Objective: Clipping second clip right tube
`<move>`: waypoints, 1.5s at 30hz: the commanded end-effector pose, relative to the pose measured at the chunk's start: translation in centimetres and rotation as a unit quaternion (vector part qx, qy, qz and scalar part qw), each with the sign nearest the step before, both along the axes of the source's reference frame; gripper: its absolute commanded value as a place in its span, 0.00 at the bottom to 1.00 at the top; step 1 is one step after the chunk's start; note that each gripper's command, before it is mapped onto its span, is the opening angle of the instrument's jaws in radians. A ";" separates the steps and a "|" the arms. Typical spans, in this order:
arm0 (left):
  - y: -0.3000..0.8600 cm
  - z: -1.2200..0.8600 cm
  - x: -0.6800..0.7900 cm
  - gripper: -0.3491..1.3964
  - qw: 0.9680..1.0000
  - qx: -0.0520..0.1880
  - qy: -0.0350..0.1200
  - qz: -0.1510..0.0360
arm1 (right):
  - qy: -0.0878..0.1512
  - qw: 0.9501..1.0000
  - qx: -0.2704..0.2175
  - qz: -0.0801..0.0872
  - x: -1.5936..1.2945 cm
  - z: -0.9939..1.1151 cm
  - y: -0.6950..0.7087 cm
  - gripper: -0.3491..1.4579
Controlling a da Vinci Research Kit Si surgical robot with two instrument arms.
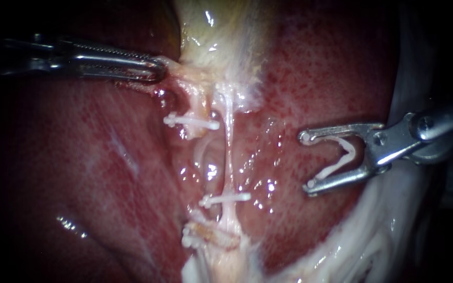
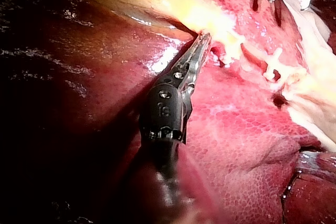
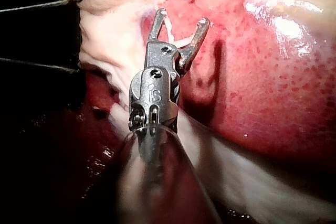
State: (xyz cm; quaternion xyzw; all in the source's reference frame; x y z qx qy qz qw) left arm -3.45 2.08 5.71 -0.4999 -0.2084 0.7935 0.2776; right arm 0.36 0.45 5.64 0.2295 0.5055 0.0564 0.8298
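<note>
Endoscope view: at ten o'clock left instrument point(image 1: 155, 68) is clamping pale tissue point(image 1: 182, 71), seemingly tensioning right tube point(image 1: 229, 152); at three, right instrument point(image 1: 308, 161), jaws wide, is gripping a white clip point(image 1: 344, 157).

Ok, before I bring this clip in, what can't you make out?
Endoscope view: the far side of the right tube, hidden by the tube itself; the lowest clip, half buried in pale shreds.
Left wrist view: how much tissue the left instrument holds; its tip is sunk in it.
Right wrist view: the right tube, cut off at the edge ahead of the right instrument and its loaded clip.
</note>
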 end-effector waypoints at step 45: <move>0.26 -0.62 0.41 0.00 1.000 -0.003 -0.006 -0.020 | 0.006 0.976 0.212 0.043 1.43 0.96 -0.32 0.47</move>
